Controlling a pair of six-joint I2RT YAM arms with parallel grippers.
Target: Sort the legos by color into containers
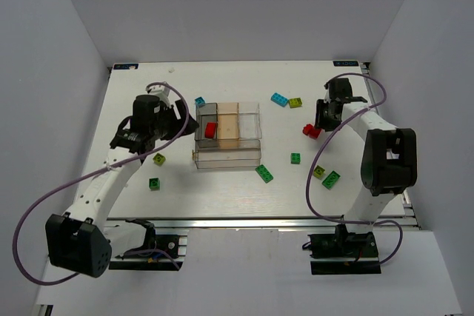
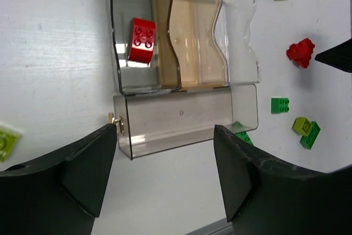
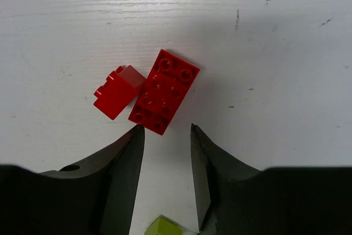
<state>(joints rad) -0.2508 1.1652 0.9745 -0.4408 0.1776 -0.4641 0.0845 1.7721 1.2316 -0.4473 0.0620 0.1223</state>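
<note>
The right hand (image 3: 165, 136) is spread open and empty, hanging just short of the long red brick (image 3: 164, 92). That one lies flat on the bench (image 3: 275, 37), touching a smaller red brick (image 3: 116, 93). They look light, hard and slick, so I'd pinch the long one squarely across its narrow sides or it might squirt out. There's plenty of open bench around the pair, with just a lime brick (image 3: 162, 225) near the fingers. The left hand (image 2: 165, 152) is open and empty too, over the container (image 2: 181, 119), where a red brick (image 2: 142, 39) sits in a smoky compartment.

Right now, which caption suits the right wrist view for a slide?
Open right gripper aimed at a long red brick lying beside a small red brick on the white table.
</note>
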